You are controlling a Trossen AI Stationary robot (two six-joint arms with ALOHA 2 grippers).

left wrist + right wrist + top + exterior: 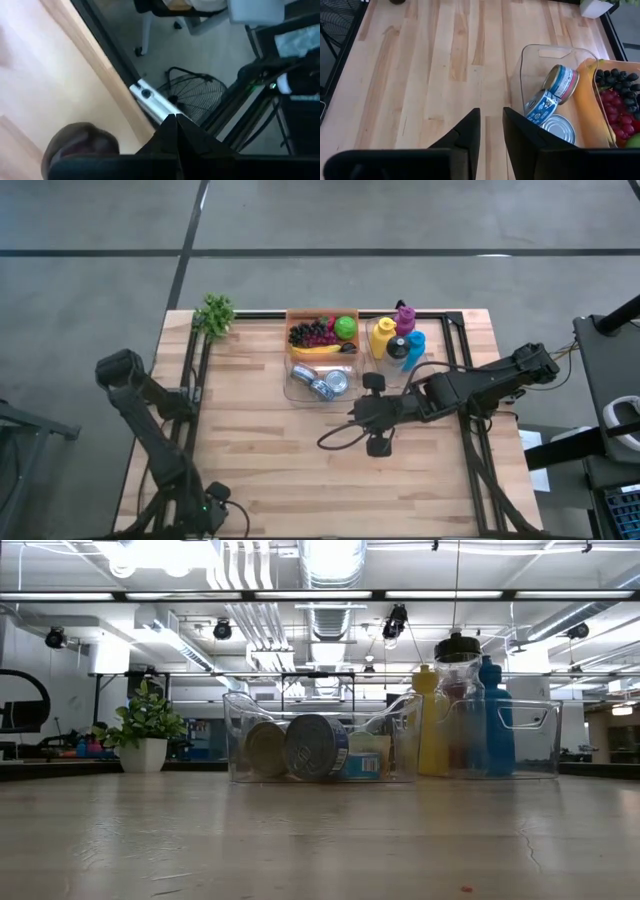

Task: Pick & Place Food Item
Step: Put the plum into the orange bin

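We see the right gripper [491, 131] hovering at the centre of the high frame, its dark fingers slightly parted and empty, just beside the clear plastic bin [298, 385] holding three silver tin cans [554, 102]. The left gripper [176, 131], clenched shut on nothing, sits at lower left, apparently over the light wooden table [255, 450] edge.

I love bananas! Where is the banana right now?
In the high view, the banana lies in the fruit tray at the table's far edge, just under the grapes, with the clear bin of cans beside it.
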